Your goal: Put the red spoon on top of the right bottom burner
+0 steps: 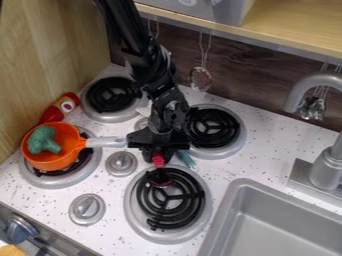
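Well, red spoon (158,160): bright handle, darker bowl at right bottom burner (195,201); hand (158,155) clamped on handle.

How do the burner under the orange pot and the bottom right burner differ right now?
The bottom left burner, black coil in a round silver pan, is mostly covered by the orange pot; the bottom right burner has most of its coil exposed.
The left one's pot holds green toy broccoli; the right one has only the red spoon over its upper part.
Both share the coil-and-pan design.
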`<state>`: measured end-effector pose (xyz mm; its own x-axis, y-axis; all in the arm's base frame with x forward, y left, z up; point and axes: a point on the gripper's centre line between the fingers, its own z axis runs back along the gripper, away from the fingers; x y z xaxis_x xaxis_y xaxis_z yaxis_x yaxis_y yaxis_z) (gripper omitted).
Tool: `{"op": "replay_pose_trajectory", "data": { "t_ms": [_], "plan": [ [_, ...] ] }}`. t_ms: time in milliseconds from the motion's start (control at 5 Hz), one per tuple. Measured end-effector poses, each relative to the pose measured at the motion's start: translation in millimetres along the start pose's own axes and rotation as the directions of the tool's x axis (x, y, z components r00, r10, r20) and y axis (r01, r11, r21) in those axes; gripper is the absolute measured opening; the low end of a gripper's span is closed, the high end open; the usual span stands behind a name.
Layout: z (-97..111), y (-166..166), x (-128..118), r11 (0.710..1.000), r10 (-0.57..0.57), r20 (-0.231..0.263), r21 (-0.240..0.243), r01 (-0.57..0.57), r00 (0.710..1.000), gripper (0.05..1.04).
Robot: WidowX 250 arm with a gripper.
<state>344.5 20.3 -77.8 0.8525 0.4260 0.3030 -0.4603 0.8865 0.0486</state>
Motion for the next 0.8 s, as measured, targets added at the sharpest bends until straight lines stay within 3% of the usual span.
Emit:
{"op": "replay_pose_trajectory", "data": {
  "t_ms": [200,400,600,800],
  "plan": [
    [8.9,-2.2,-2.9,0.998,-0.054,-0.012,0.044,0.054,0.998,0.398],
    [32.4,-9.7,0.4,0.995,-0.057,0.039,0.09,0.053,0.998,0.387],
    [46.8,-13.6,-12.8,0.984,0.044,0.014,0.175,-0.045,0.999,0.387],
    [59.0,-24.9,-29.0,0.937,0.275,0.003,0.223,-0.269,0.961,0.387]
  ]
}}
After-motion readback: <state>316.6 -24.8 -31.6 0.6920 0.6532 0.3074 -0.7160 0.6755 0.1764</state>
